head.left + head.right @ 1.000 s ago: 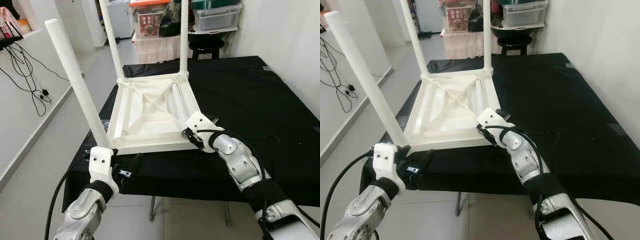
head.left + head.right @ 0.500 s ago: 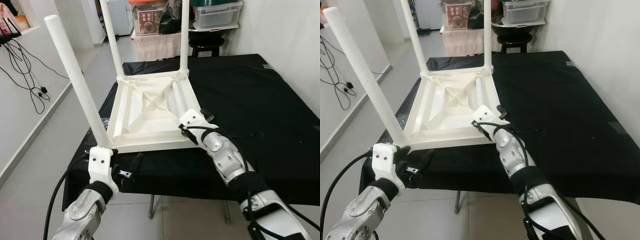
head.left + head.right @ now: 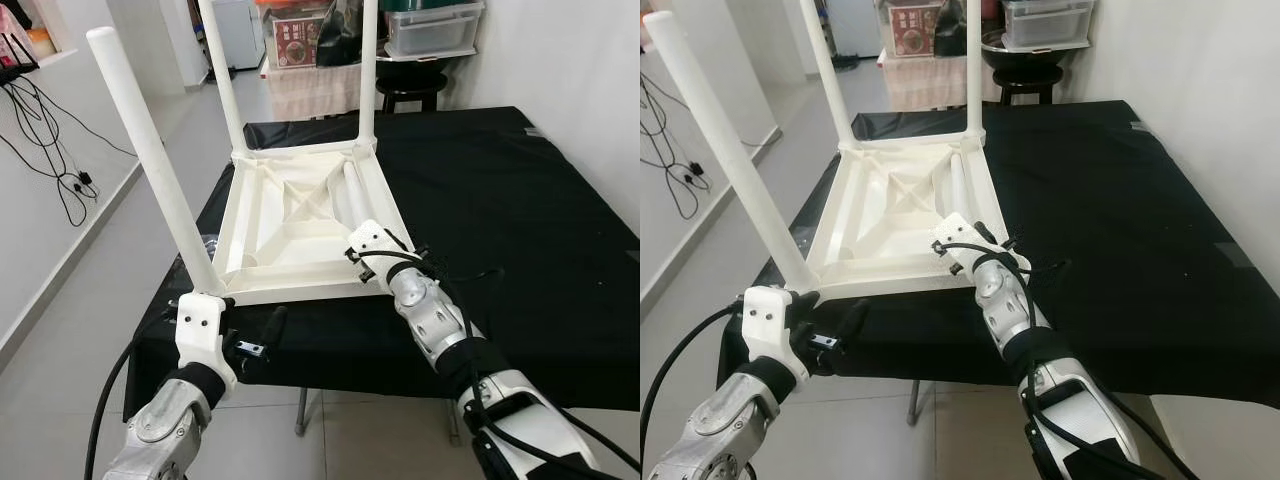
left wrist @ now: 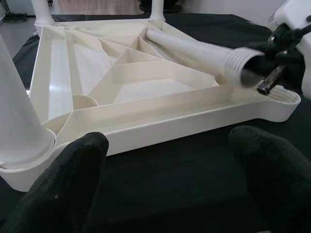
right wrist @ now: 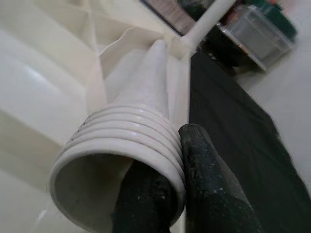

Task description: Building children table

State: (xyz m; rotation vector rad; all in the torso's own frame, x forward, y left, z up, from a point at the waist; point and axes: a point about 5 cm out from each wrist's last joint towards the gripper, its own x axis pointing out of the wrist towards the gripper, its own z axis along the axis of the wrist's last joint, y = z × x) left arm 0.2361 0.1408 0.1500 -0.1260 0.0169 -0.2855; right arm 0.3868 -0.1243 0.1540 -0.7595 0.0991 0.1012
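- The white plastic children's table point(image 3: 300, 235) lies upside down on the black cloth-covered table point(image 3: 500, 200), and three of its legs stick up.
- The fourth one, a loose white plastic leg point(image 5: 131, 141), lies flat inside the frame along its right side. It points away from the robot, and its ribbed screw end is the near end.
- The right gripper point(image 5: 170, 194) pinches that ribbed end.
- The empty corner hole point(image 4: 286, 97) sits just beside it, so the right arm is nearer.
- The left gripper point(image 4: 170, 179) hangs open by the near edge, holding nothing.
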